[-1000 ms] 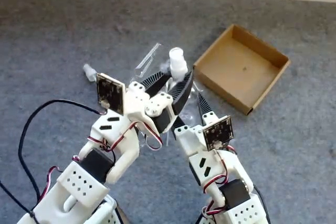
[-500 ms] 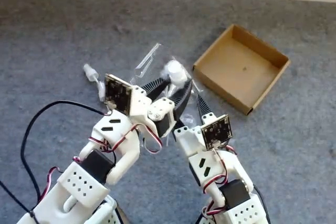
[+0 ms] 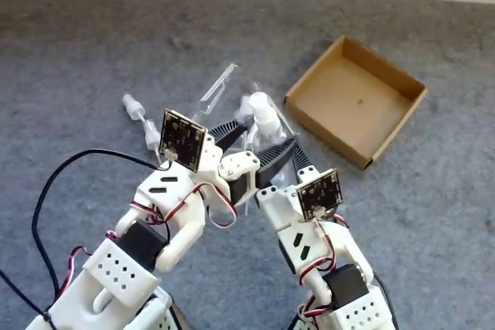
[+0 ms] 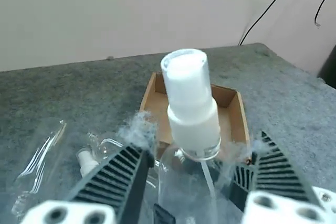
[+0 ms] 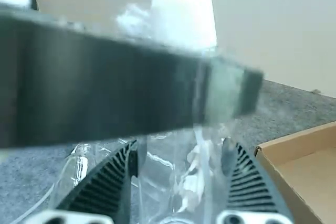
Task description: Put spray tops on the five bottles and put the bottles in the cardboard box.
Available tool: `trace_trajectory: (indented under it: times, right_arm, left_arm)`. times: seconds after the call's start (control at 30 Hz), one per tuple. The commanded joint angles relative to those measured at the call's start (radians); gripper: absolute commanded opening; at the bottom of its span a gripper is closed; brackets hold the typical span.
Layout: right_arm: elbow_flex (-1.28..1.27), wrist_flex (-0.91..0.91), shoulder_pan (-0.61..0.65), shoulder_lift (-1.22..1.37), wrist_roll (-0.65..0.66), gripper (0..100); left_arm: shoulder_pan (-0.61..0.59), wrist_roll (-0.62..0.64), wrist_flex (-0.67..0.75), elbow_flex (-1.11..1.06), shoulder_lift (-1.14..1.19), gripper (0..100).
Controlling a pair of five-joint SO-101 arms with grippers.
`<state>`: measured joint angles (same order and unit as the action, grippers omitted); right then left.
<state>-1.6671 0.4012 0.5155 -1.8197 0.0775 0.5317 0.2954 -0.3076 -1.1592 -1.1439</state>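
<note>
Starting nearest the arm bases, we find the right gripper (image 5: pixel 181 171) with its fingers clamped on the clear body of a bottle (image 4: pixel 181 182), held top end up over the middle of the table (image 3: pixel 93 52). Just past it, the left gripper (image 4: pixel 202 153) straddles the same bottle below the neck. Its fingers are spread wide, one on either side, and we see a gap between each and the bottle. A white spray top (image 4: pixel 190 103) sits on the neck, rising between those parted fingers.

Farther out, toward the table's left edge, two loose spray tops (image 3: pixel 133 106) (image 3: pixel 151 137) lie near each other on the grey surface. Beyond the held bottle, a second clear bottle (image 3: pixel 217 89) lies on its side. The cardboard box (image 3: pixel 352 94) rests open side up toward the far right corner.
</note>
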Motion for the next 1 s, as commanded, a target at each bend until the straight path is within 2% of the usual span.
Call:
trace_trajectory:
  times: [0.0, 0.2, 0.33, 0.53, 0.73, 0.83, 0.97]
  right_arm:
    - [-0.05, 0.001, 0.002, -0.018, 0.012, 12.4]
    - [-0.088, -0.004, 0.002, -0.018, 0.012, 12.4]
    - [-0.091, -0.004, 0.002, -0.018, 0.009, 12.3]
    - [-0.094, -0.004, 0.002, -0.018, 0.012, 12.3]
    - [-0.096, -0.004, -0.001, -0.018, 0.012, 12.3]
    - [-0.094, -0.005, -0.038, -0.018, 0.009, 12.3]
    - [-0.09, -0.005, -0.097, -0.018, 0.008, 12.3]
  left_arm:
    - [-0.002, -0.011, -0.13, 0.14, -0.021, 33]
    - [-0.004, -0.011, -0.379, 0.306, -0.021, 33]
    - [-0.012, -0.011, -0.539, 0.386, -0.021, 31]
    - [-0.136, -0.014, -0.712, 0.447, -0.021, 26]
    - [-0.197, -0.012, -0.824, 0.45, -0.022, 26]
    - [-0.206, -0.012, -0.83, 0.444, -0.022, 26]
    - [-0.197, -0.012, -0.914, 0.441, -0.022, 25]
